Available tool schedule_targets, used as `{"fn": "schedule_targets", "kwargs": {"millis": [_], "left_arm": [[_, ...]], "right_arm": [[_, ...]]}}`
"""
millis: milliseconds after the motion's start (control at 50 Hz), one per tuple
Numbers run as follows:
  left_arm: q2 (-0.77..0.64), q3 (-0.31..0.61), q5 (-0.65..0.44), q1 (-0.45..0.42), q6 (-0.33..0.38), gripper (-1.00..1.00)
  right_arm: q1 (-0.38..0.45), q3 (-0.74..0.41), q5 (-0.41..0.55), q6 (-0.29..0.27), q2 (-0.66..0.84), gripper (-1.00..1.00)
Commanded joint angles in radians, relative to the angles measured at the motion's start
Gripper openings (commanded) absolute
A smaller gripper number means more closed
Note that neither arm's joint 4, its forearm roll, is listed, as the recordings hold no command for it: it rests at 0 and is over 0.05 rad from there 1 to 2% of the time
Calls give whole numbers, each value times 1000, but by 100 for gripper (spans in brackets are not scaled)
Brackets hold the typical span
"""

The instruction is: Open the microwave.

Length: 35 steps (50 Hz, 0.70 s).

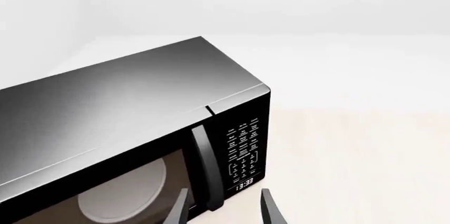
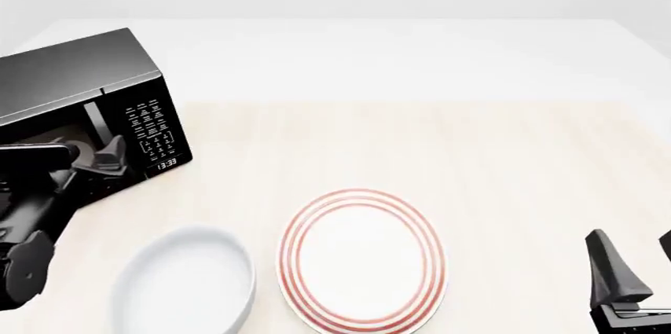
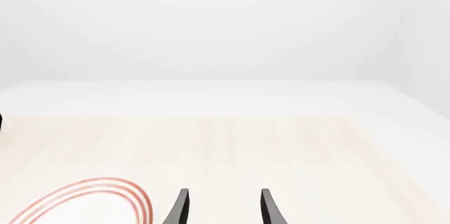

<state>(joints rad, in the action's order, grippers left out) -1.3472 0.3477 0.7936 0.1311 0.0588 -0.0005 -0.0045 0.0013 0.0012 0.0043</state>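
Left gripper (image 1: 223,209) spread in front of my microwave (image 2: 78,90) handle (image 1: 205,168); right gripper (image 3: 223,208) parted near red-ringed plate (image 2: 362,259), bowl (image 2: 187,283) alongside

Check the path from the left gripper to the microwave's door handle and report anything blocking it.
Nothing visible blocks it. The left gripper is open, and the vertical black handle of the glossy black microwave shows between its fingers. The white bowl and red-ringed plate sit nearer, off that line.
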Motion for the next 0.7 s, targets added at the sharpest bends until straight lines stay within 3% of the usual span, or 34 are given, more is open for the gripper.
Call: {"fn": "schedule_targets", "kwargs": {"millis": [20,700], "left_arm": [[-90,23,40,2,-15,100],[-270,116,80,29,-47,100]], "right_arm": [[0,0,0,0,0,100],[0,0,0,0,0,100]]}}
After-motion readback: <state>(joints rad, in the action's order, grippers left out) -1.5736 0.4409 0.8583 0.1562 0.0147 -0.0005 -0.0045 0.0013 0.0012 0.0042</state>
